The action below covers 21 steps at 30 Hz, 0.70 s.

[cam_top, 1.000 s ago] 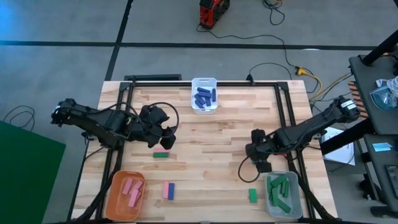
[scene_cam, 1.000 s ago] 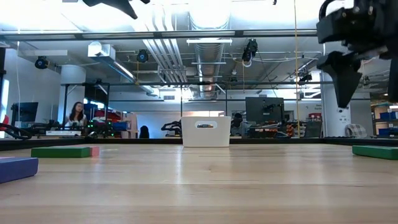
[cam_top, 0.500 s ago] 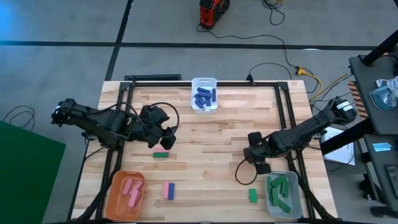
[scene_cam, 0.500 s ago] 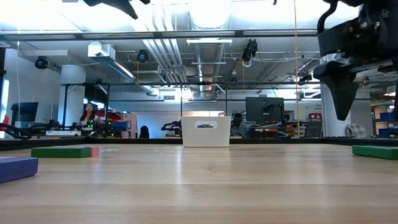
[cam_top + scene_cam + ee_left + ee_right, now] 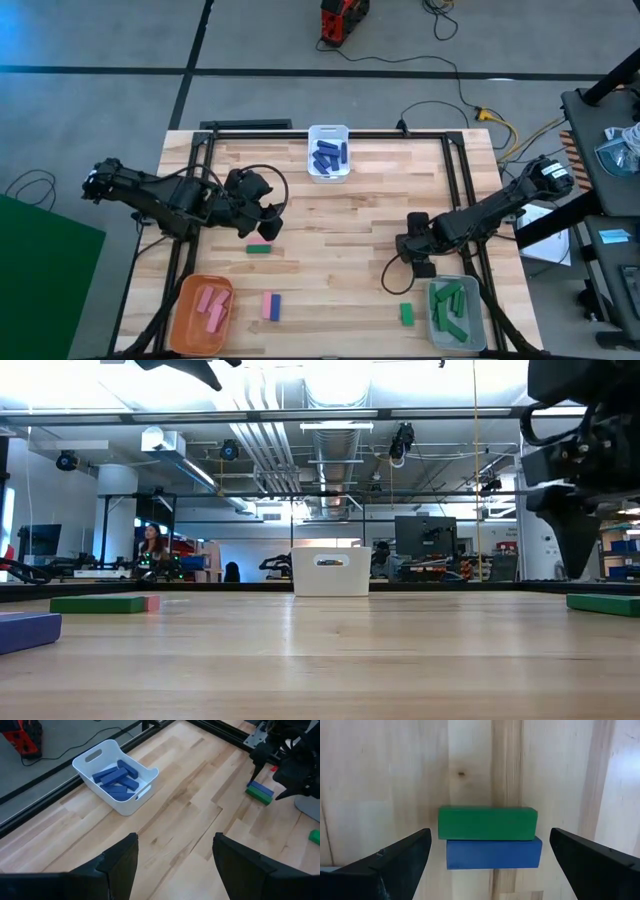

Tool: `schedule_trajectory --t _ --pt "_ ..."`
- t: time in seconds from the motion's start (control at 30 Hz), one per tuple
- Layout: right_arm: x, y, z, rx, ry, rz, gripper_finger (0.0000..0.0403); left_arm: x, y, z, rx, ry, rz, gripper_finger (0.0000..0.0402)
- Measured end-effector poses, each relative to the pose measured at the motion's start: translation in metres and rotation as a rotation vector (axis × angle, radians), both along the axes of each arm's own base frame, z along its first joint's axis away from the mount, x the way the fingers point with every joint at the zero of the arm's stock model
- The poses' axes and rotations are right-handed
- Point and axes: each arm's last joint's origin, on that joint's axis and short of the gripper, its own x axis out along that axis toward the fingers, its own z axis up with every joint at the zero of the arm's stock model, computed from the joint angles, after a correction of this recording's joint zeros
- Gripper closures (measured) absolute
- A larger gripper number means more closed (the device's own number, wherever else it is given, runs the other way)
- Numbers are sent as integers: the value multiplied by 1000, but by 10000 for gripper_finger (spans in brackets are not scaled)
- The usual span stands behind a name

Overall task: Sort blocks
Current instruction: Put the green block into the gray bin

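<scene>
A green block [image 5: 487, 823] and a dark blue block [image 5: 493, 853] lie side by side, flat on the wooden table. My right gripper [image 5: 490, 840] hangs open above them with a finger out to each side, touching neither; in the high view my right gripper [image 5: 418, 257] hides them. My left gripper [image 5: 265, 222] is open over the table's left half, just beyond another green block [image 5: 259, 249]. A pink and blue pair [image 5: 271, 306] and a single green block [image 5: 406, 313] lie near the front edge.
A white bin [image 5: 328, 152] with blue blocks stands at the far edge. An orange bin [image 5: 203, 310] with pink blocks is at the near left, and a grey bin [image 5: 455, 312] with green blocks at the near right. A dark frame [image 5: 455, 180] borders the table.
My right gripper has come down toward the table and shifted a little toward the right and near edges, staying open. The blocks have not moved.
</scene>
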Motion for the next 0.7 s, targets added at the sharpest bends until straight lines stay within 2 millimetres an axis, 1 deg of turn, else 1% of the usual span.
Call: schedule_trajectory --t 0.2,0.5,0.7 --pt "3 0 0 -19 -44 2 3 0 0 0 -2 -2 3 171" --pt "3 0 0 -19 -47 8 3 0 0 0 -15 -11 14 171" --pt "6 1 0 3 -72 -20 3 0 0 0 -15 -11 14 171"
